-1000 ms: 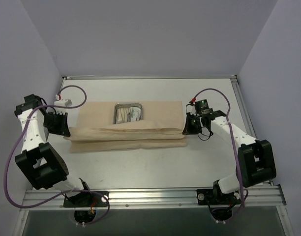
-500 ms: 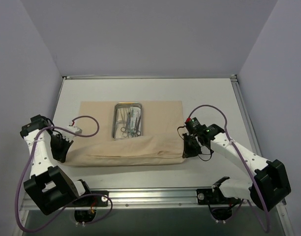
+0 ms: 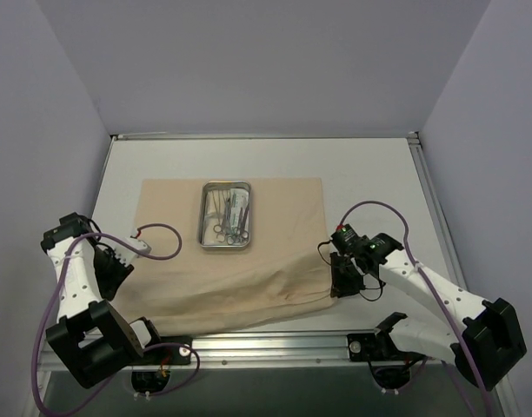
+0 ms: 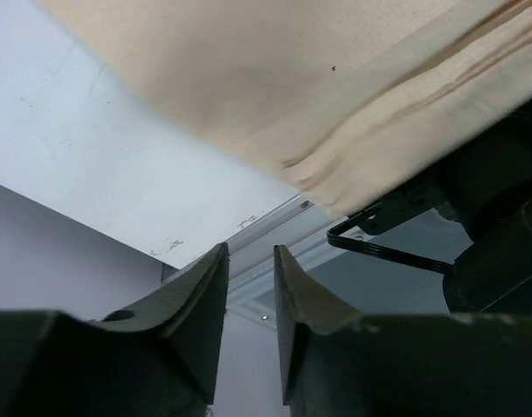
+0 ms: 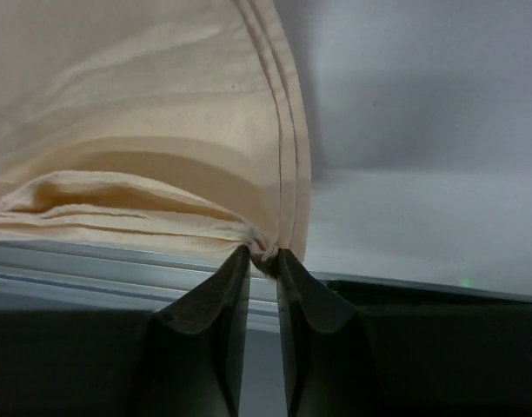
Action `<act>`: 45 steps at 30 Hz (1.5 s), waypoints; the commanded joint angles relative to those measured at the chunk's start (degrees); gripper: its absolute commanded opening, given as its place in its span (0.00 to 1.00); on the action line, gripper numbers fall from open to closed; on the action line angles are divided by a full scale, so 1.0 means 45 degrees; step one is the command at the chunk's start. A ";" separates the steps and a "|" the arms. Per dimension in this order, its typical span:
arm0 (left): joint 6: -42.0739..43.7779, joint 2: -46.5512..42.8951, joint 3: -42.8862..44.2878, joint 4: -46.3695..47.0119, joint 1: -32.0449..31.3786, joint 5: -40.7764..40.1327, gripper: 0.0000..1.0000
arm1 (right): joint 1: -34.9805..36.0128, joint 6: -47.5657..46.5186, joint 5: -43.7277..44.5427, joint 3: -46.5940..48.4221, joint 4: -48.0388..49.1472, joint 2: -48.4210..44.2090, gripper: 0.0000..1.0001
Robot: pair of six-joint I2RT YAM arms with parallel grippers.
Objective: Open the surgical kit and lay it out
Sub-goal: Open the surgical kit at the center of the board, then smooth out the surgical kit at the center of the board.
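Note:
The beige cloth wrap point(image 3: 275, 278) of the surgical kit lies spread out, its near flap rumpled toward the front. On its far half stands the small steel tray point(image 3: 203, 217) with scissors and forceps point(image 3: 226, 215) inside. My right gripper point(image 3: 342, 282) pinches the flap's near right corner. In the right wrist view the cloth point(image 5: 144, 130) bunches between the tips of that gripper point(image 5: 263, 254). My left gripper point(image 3: 118, 265) sits at the flap's left edge. The left wrist view shows this gripper point(image 4: 250, 252) open and empty, with the cloth point(image 4: 275, 78) beyond its tips.
An aluminium rail point(image 3: 266, 347) runs along the table's front edge just past the flap. Purple cables point(image 3: 157, 230) loop off both arms over the white table point(image 3: 370, 174). Grey walls close in the left, right and back.
Both arms drew the near flap toward the front edge, uncovering the tray. The left gripper has let go of the cloth and opened; the right still holds its corner.

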 commanded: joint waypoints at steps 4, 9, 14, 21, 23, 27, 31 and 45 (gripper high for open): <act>0.0866 -0.0669 0.0694 -0.1558 0.0105 -0.0160 0.50 | 0.0038 0.0050 0.0539 0.0277 -0.1869 -0.0655 0.33; -0.0650 -0.0087 0.2118 -0.1053 0.0105 0.0834 0.54 | 0.0038 -0.0008 0.0908 0.2130 -0.2514 -0.0929 0.53; -0.3971 0.1515 0.5822 -0.0252 -0.0147 0.1968 0.58 | -0.0349 -0.0905 0.2860 0.4572 -0.1153 0.0552 0.63; -1.0762 0.3993 0.8427 0.3784 -0.2642 0.1014 0.70 | -0.3396 -0.3171 0.1842 0.6661 0.3907 0.5368 0.62; -1.1998 0.5065 0.8878 0.4724 -0.3252 0.0215 0.71 | -0.3574 -0.3659 0.2371 0.8086 0.4337 0.7107 0.62; -1.4770 0.7411 1.0710 0.4964 -0.3879 -0.0121 0.72 | -0.4042 -0.4207 0.2296 1.0118 0.4867 0.9535 0.61; -1.5988 0.9814 1.2077 0.4848 -0.4054 -0.0551 0.71 | -0.4414 -0.4539 0.1793 1.1779 0.5004 1.1587 0.60; -1.7063 1.4563 1.4015 0.5121 -0.4778 -0.2406 0.72 | -0.4513 -0.4833 0.0852 1.4379 0.5355 1.5750 0.57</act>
